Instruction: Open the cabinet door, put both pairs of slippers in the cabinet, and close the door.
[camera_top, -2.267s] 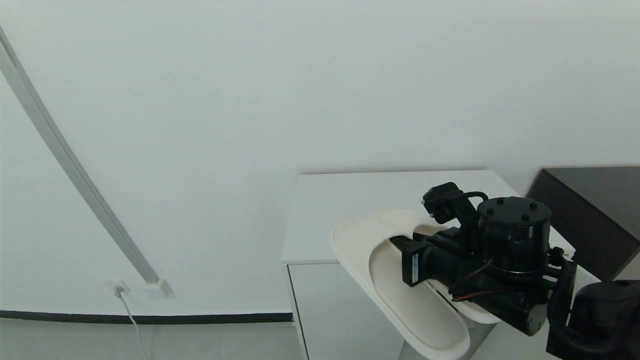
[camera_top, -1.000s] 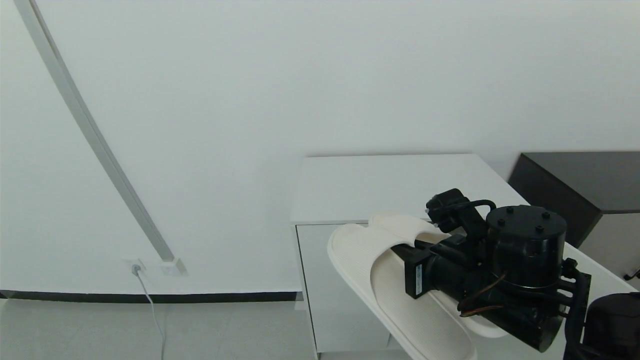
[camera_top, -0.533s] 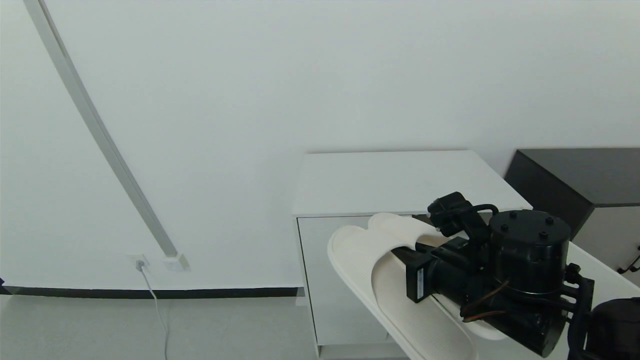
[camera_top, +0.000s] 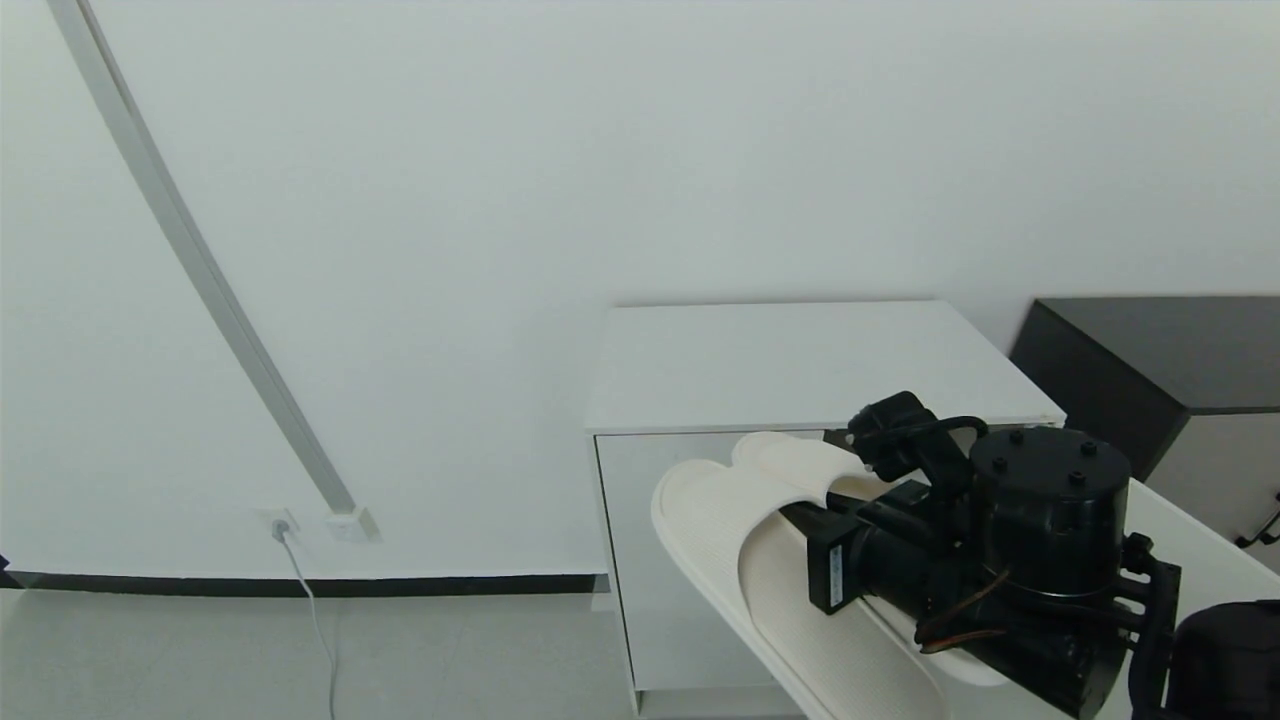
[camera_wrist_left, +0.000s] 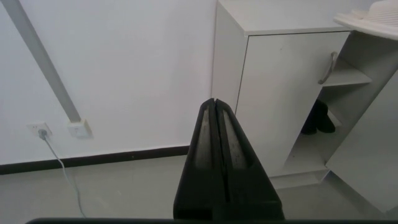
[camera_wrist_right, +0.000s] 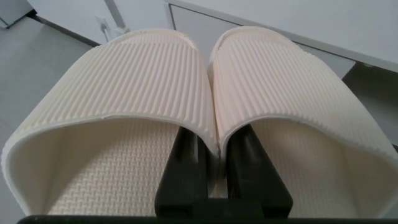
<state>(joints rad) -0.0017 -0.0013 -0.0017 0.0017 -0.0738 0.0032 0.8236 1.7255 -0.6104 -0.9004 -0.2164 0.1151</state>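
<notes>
White boxy cabinet (camera_top: 800, 360) has its door open already. Right gripper (camera_wrist_right: 214, 168) pinches the pair of cream ribbed foam slippers (camera_wrist_right: 155, 81) by the inner straps, held just in front of the cabinet, not shelved yet. Left gripper (camera_wrist_left: 214, 143) has its fingers pressed together on nothing. Shelving and closing are both left, I'd say.
</notes>
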